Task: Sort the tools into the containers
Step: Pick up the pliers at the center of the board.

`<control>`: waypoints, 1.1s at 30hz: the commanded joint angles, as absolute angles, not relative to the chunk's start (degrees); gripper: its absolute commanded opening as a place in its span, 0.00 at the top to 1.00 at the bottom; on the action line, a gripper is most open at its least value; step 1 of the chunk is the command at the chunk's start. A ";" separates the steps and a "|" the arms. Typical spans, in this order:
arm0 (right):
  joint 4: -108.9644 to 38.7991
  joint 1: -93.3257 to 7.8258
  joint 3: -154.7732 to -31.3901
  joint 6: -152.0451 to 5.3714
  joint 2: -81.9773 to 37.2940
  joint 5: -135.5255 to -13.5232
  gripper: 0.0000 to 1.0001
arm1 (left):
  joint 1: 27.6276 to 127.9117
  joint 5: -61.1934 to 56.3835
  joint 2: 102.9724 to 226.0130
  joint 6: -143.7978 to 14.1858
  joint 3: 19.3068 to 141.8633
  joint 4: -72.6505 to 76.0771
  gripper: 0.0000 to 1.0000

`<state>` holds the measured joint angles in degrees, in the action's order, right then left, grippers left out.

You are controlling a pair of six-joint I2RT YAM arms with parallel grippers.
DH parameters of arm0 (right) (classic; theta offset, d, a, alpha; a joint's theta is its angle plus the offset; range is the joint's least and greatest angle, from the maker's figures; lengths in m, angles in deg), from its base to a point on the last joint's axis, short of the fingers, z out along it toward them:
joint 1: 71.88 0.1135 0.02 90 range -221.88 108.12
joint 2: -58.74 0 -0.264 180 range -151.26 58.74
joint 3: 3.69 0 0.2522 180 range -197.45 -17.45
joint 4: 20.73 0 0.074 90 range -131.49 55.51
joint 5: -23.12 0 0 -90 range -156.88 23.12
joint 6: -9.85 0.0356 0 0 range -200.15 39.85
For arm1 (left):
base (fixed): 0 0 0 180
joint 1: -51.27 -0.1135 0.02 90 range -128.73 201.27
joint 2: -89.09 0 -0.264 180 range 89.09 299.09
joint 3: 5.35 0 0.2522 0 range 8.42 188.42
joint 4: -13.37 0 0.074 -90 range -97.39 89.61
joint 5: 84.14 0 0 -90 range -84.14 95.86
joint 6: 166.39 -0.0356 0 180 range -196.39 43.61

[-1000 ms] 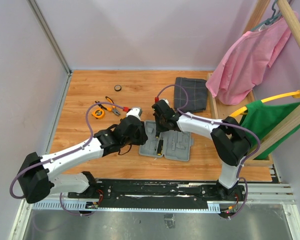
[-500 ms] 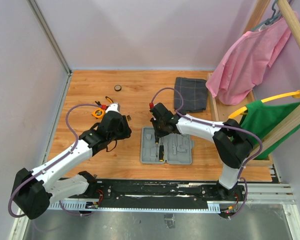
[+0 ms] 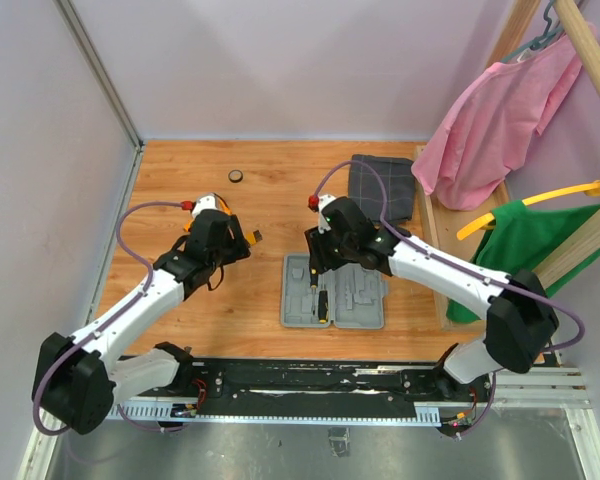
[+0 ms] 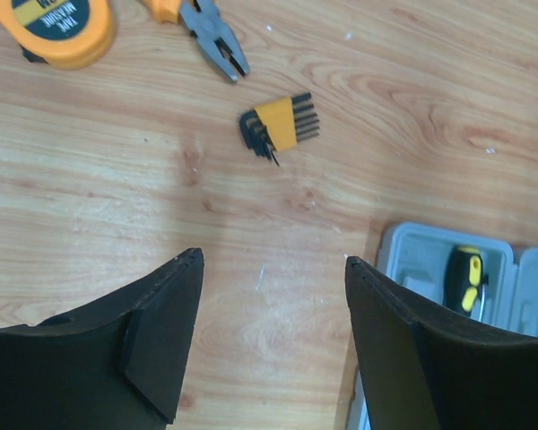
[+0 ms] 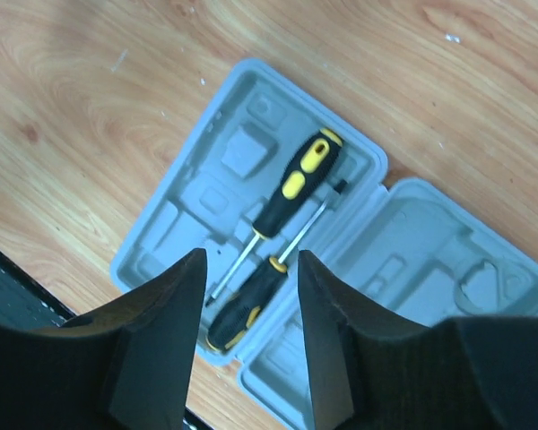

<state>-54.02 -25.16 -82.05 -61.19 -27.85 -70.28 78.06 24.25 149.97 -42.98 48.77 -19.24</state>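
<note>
The grey case point(image 3: 360, 295) lies open near the front middle, and its corner point(image 4: 412, 251) shows in the left wrist view. Two yellow-and-black screwdrivers point(image 5: 296, 184) point(image 5: 247, 305) lie in its left half point(image 5: 242, 148). My right gripper point(image 5: 251, 254) point(image 3: 318, 262) hangs open above them, holding nothing. My left gripper point(image 4: 273, 260) point(image 3: 232, 250) is open over bare wood, left of the case. Ahead of it lie a hex key set point(image 4: 278, 125) point(image 3: 253, 237), pliers point(image 4: 211, 31) and an orange tape measure point(image 4: 58, 31).
A dark grey folded cloth point(image 3: 382, 188) lies behind the case. A small round black object point(image 3: 236, 177) sits near the back wall. A wooden rack point(image 3: 435, 240) with pink point(image 3: 500, 110) and green point(image 3: 530, 245) garments borders the right side.
My left arm swung left, away from the case, and its jaws widened. The right gripper's jaws opened above the screwdrivers. The case went from tilted to square with the table edge.
</note>
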 commanded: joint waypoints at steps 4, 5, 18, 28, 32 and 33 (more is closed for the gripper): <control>-53.13 -24.19 -73.05 -63.42 -21.89 -68.79 0.45 | 74.26 27.60 157.16 -42.42 53.73 -13.36 0.24; -53.12 -24.31 -71.89 -63.21 -21.52 -68.85 0.43 | 74.00 27.92 158.32 -42.33 54.53 -12.64 0.22; -52.20 -24.96 -64.23 -59.00 -16.78 -69.35 0.31 | 66.39 30.19 177.36 -40.98 67.39 -9.70 0.09; -51.43 -24.97 -62.43 -57.38 -16.58 -70.31 0.29 | 60.56 30.65 189.93 -40.54 78.00 -11.37 0.07; -51.45 -24.98 -62.77 -57.28 -17.56 -70.79 0.29 | 58.90 30.05 193.16 -40.86 81.09 -11.85 0.07; -51.38 -24.99 -62.80 -57.30 -17.81 -70.88 0.29 | 58.57 28.96 193.76 -41.13 81.43 -11.41 0.08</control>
<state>-52.09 -25.25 -62.94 -58.07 -17.03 -70.11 60.05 29.25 191.74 -41.21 78.57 -11.48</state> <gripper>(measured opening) 0.708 0.927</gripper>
